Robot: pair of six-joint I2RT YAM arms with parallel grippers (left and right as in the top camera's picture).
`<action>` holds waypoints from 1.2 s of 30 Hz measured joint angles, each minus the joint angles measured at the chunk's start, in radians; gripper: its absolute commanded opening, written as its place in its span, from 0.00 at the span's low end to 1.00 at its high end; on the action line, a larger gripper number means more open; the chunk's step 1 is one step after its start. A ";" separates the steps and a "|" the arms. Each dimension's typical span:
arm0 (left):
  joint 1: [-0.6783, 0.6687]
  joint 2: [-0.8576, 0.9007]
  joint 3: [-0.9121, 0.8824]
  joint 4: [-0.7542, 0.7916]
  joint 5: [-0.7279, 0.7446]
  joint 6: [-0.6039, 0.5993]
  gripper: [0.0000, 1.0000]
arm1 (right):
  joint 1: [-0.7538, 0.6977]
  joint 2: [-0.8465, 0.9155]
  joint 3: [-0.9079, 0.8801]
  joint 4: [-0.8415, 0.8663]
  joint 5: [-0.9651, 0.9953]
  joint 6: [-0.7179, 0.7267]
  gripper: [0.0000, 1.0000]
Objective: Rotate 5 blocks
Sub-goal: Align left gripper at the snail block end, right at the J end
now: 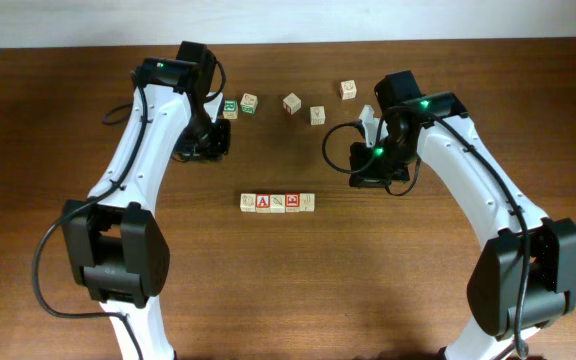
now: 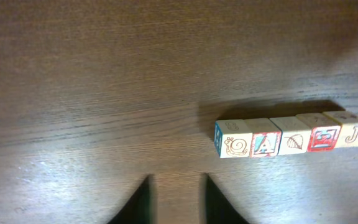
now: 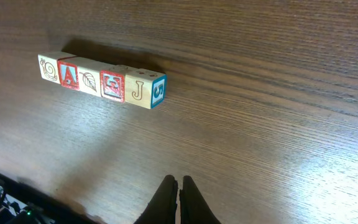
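Blocks (image 1: 277, 202) packed touching in centre-frame row: risk of dragging neighbours while turning one. Left gripper (image 2: 178, 182) fingers parted, empty; right gripper (image 3: 178, 180) fingers pressed together.

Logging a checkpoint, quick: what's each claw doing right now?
Left claw: open, nothing between its fingers.
Right claw: closed, holding nothing.

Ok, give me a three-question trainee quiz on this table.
1. How many blocks make up the row?
2. True or false: the right hand is shut and empty.
3. Which block at the row's end touches the A? a) snail b) J c) green
Key: 1 five; 2 true; 3 a.
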 measured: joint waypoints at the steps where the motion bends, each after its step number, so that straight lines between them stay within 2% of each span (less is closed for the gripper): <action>1: 0.000 0.000 0.000 0.000 0.000 -0.001 0.00 | 0.000 0.000 0.000 0.000 0.000 -0.002 0.06; 10: 0.000 0.000 -0.009 -0.002 0.000 -0.004 0.00 | 0.000 0.000 -0.066 0.053 -0.005 -0.008 0.05; 16: 0.000 0.000 -0.097 0.011 0.000 -0.004 0.00 | 0.000 0.001 -0.124 0.087 -0.012 -0.008 0.05; 27: -0.003 0.000 -0.143 0.027 0.019 -0.004 0.00 | 0.000 0.001 -0.126 0.096 -0.059 -0.008 0.04; 33: -0.047 0.000 -0.143 0.026 0.022 -0.004 0.00 | -0.003 0.001 -0.126 0.091 -0.097 -0.013 0.04; 36: -0.069 0.000 -0.143 0.018 0.022 -0.004 0.00 | -0.058 -0.005 -0.126 0.057 -0.113 -0.039 0.04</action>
